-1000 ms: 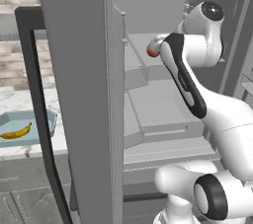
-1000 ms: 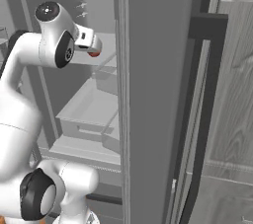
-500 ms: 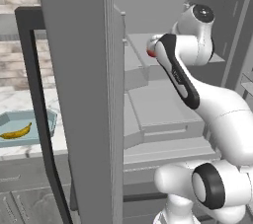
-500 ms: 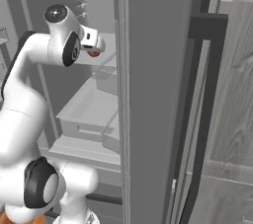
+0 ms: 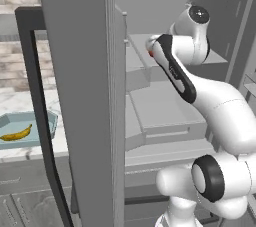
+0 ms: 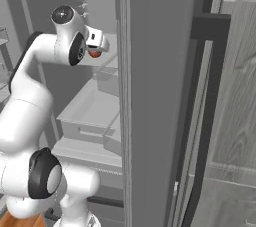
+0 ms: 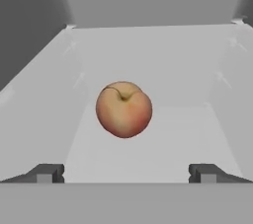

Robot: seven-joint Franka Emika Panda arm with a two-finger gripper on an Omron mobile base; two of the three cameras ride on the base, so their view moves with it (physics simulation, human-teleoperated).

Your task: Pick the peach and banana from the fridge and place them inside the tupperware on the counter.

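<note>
Yellow against pale blue: the banana (image 5: 16, 133) already lies inside the tupperware (image 5: 30, 119) on the counter (image 5: 15, 102), off to the left of the open fridge (image 5: 80, 71), so I judge half the job done. What is left is the peach (image 7: 123, 109), and that is what I am lined up on.

From the hand view the peach sits on a pale grey fridge shelf (image 7: 148, 65), stem dimple facing me, centred ahead of the gripper (image 7: 124, 173). My jaws stand spread wide, one tip to each side of the fruit and short of it; nothing is held and I see no contact yet. In the right base view a sliver of the peach (image 6: 94, 54) shows just under the hand, deep in the upper part of the fridge.

By my reading the remaining steps are to push in until the tips flank the peach, close, draw it out of the fridge and carry it over to the tupperware beside the banana.

Around the peach the shelf looks bare, with plain walls on both sides and at the back. The obstacle I worry about is the fridge door (image 5: 75, 121) with its black bar handle (image 5: 40, 121), standing between the fridge interior and the tupperware; the arm will have to come back round it.
</note>
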